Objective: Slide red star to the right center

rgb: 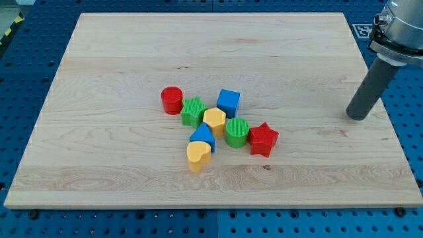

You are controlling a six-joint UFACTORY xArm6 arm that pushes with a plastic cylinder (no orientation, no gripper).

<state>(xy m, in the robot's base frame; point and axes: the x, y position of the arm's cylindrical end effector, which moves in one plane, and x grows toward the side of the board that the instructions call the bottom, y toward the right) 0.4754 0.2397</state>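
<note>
Arm is cut off by the view's top-right corner: only a grey collar and the dark rod below it show. The rod leans slightly, its upper end toward the view's right. My tip (357, 116) sits on the worktop (119, 59) near its right edge, at about mid-height. No fingers on this rig, so nothing is grasped or released; the tip touches no block.

Red star (263, 139) lies at the right end of the cluster near the board's centre, well apart from my tip, to its left and lower in the view. It touches the green cylinder (236, 131) on its left.

Blue block (202, 138) is partly covered by the yellow heart (197, 155) in front of it; its shape is hard to make out. Yellow hexagon (215, 120) sits mid-cluster between the green star (193, 110) and the green cylinder. Blue cube (229, 102) is at the cluster's top; red cylinder (172, 100) is leftmost.
</note>
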